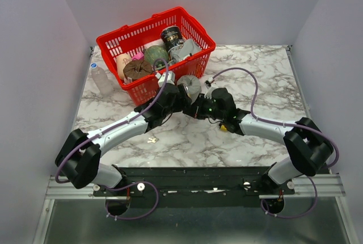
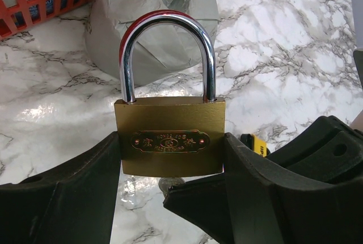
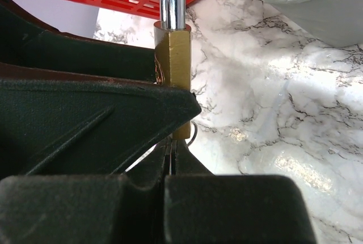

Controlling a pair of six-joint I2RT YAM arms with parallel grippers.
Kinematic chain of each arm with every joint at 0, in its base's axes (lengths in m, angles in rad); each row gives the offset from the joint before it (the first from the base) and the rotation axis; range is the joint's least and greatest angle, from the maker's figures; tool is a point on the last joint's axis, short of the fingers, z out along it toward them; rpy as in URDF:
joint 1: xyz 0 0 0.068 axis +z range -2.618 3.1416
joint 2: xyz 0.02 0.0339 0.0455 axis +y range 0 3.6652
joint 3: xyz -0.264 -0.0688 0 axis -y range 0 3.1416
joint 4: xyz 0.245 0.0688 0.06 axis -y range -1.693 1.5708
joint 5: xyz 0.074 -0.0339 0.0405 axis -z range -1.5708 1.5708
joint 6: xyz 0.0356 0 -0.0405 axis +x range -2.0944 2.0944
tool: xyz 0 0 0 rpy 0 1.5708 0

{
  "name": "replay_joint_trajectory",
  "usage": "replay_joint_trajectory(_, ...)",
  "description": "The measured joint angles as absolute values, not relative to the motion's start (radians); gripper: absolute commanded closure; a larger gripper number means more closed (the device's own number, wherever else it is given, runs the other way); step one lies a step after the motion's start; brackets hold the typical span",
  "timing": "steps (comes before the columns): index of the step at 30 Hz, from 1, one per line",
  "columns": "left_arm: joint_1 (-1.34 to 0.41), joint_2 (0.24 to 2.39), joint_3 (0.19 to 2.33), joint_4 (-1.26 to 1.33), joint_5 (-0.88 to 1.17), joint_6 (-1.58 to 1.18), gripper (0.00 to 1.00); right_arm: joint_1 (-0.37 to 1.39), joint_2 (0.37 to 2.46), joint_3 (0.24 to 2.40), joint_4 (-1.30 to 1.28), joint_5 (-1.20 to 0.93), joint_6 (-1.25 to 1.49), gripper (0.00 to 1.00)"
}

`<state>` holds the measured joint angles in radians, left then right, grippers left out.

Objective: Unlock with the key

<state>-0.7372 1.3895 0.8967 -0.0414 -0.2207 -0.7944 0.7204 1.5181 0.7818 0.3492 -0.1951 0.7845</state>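
A brass padlock (image 2: 170, 136) with a chrome shackle (image 2: 165, 34) stands upright, its shackle seated in the body. My left gripper (image 2: 170, 156) is shut on the padlock's sides. In the right wrist view the padlock (image 3: 173, 74) is edge-on just above my right gripper (image 3: 173, 156), which is shut on a key (image 3: 173, 152) pointing up at the lock's underside. The key's round head (image 2: 169, 185) peeks out below the lock. In the top view the left gripper (image 1: 179, 93) and right gripper (image 1: 196, 106) meet at the table's middle, hiding the lock.
A red basket (image 1: 116, 38) with several items stands at the back left. A grey crumpled bag (image 1: 191, 84) lies just behind the grippers. A clear bottle (image 1: 102, 79) lies left of the basket. A loose key (image 1: 152, 139) lies on the marble near the left arm.
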Motion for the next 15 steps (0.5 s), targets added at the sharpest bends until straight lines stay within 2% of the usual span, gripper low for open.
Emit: replay_joint_trajectory(15,-0.756,1.287,0.843,0.147,-0.095,-0.796,1.0,0.584,1.343,0.69,0.426,-0.45,0.761,0.99)
